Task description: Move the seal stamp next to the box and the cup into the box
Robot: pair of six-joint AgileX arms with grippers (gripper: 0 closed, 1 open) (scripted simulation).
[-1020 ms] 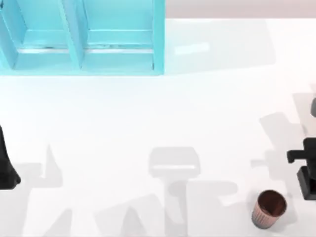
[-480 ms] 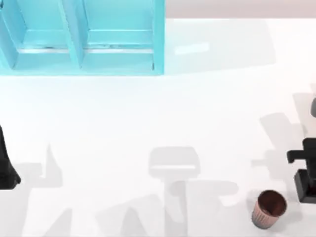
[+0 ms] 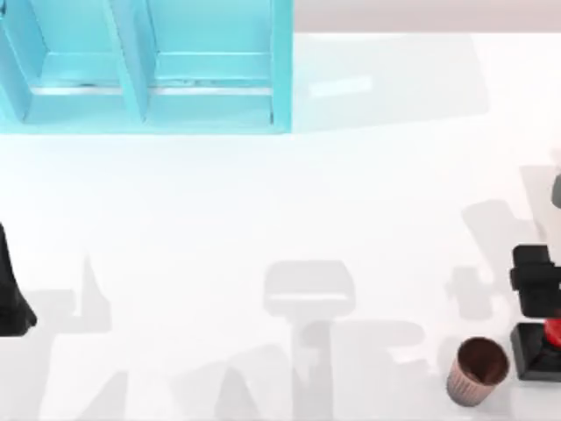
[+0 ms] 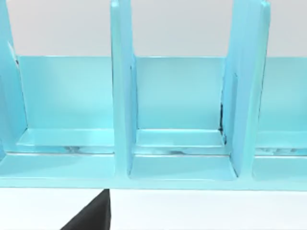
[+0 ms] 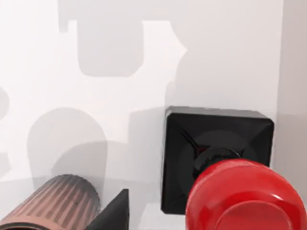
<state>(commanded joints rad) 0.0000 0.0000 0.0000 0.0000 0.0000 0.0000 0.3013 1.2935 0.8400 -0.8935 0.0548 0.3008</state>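
Note:
The seal stamp [image 3: 536, 358], a black square base with a red knob [image 3: 553, 331], stands at the table's front right edge. The right wrist view looks down on the seal stamp [image 5: 216, 139] from close above. The copper-brown ribbed cup [image 3: 478, 370] stands upright just left of it, a small gap between them, and the cup [image 5: 53, 208] also appears in the right wrist view. My right gripper [image 3: 535, 294] hovers just behind the stamp and holds nothing. The light blue box [image 3: 280, 70] with several open compartments sits at the back left. My left gripper [image 3: 10, 303] is parked at the left edge.
The left wrist view faces the box's dividers [image 4: 122, 96] and compartment floors. The white table [image 3: 289, 202] lies bare between the box and the cup, crossed by grey shadows of the arms.
The right arm has shifted slightly, and the stamp's red knob and black base have come into sight beside the cup. Cup, box and left arm have not moved.

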